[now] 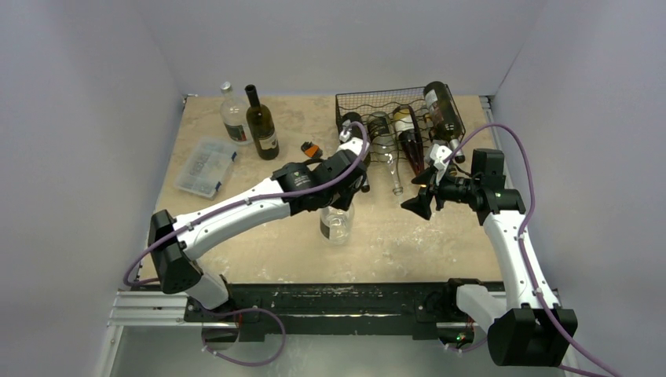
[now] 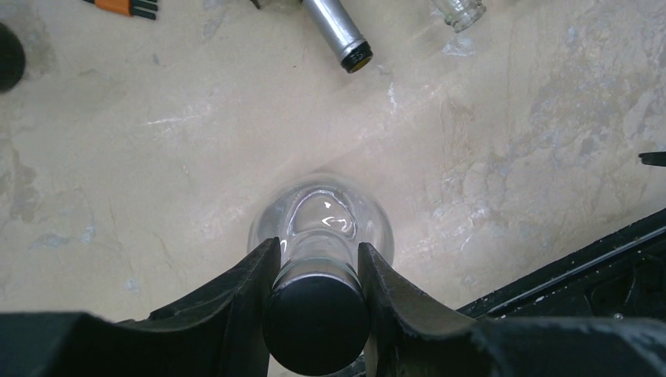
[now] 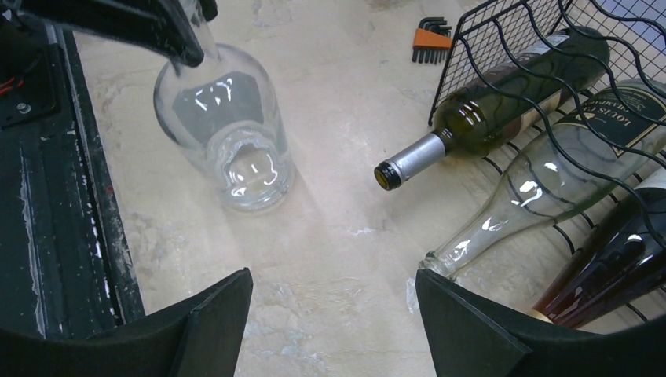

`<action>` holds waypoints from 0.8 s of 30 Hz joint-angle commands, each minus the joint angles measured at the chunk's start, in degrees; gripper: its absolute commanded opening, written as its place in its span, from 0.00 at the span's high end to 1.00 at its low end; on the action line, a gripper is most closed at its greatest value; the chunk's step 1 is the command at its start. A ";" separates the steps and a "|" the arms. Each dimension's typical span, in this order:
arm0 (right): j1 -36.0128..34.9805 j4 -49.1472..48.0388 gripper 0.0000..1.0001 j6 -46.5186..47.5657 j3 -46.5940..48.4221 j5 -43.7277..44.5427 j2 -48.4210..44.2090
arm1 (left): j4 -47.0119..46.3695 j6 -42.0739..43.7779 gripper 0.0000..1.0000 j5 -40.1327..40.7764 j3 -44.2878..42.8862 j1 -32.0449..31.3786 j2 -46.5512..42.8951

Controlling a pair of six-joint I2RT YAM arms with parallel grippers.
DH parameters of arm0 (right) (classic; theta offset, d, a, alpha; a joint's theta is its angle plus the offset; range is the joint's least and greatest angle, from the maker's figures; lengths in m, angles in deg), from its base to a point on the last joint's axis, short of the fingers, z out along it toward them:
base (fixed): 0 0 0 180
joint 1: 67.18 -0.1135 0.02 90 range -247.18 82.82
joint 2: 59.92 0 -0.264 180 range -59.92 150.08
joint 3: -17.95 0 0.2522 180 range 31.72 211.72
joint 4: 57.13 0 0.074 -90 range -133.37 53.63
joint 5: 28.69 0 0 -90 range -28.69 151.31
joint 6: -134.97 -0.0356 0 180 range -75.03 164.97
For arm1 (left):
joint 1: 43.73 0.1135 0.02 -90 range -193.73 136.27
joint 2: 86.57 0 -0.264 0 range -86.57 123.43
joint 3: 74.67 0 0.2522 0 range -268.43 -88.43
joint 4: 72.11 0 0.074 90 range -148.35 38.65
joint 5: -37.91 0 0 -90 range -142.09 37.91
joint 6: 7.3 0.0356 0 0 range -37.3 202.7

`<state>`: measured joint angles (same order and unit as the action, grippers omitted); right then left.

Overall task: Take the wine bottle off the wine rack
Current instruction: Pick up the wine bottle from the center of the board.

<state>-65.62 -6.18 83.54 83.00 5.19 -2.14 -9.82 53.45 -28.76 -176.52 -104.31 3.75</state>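
A clear glass wine bottle [image 1: 336, 225] with a black cap is held upright above the table, in front of the wine rack [image 1: 369, 104]. My left gripper [image 2: 318, 253] is shut on its neck just below the cap. The right wrist view shows the same bottle [image 3: 228, 133] with its base above the tabletop. The black wire rack [image 3: 503, 35] holds a green bottle [image 3: 487, 118] with a silver foil neck, a clear bottle [image 3: 542, 192] and a dark red bottle [image 3: 612, 267], all lying on their sides. Another dark bottle [image 1: 444, 110] lies on top of the rack. My right gripper [image 1: 414, 206] hangs open in front of the rack, and nothing lies between its fingers [image 3: 212, 314].
At the back left stand a clear bottle [image 1: 232, 116] and a dark bottle [image 1: 262, 126], with a clear plastic compartment box [image 1: 206, 166] in front of them. An orange hex-key set [image 1: 312, 149] lies left of the rack. A black rail [image 1: 338, 298] runs along the near edge.
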 commanded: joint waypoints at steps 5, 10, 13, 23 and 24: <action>0.28 -0.98 0.20 0.41 -0.13 0.82 -0.47 | -7.86 5.49 1.00 -1.60 -0.32 6.76 -7.91; 0.28 -0.98 0.19 0.54 -0.11 0.99 -0.47 | -8.50 7.81 1.00 -3.47 -1.56 10.82 -7.91; 0.28 -0.90 0.19 0.63 -0.11 1.01 -0.40 | -8.61 9.43 1.00 -4.13 -3.28 12.83 -7.27; 0.28 -0.81 0.19 0.90 -0.10 1.45 -0.30 | -8.48 14.22 1.00 -6.05 -11.63 18.79 -3.12; 0.28 -0.80 0.19 0.96 -0.06 1.45 -0.30 | -8.46 14.68 1.00 -6.26 -12.52 19.49 -2.56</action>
<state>-65.62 -6.16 83.73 82.98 6.39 -2.14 -10.13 64.40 -35.19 -181.05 -87.06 1.52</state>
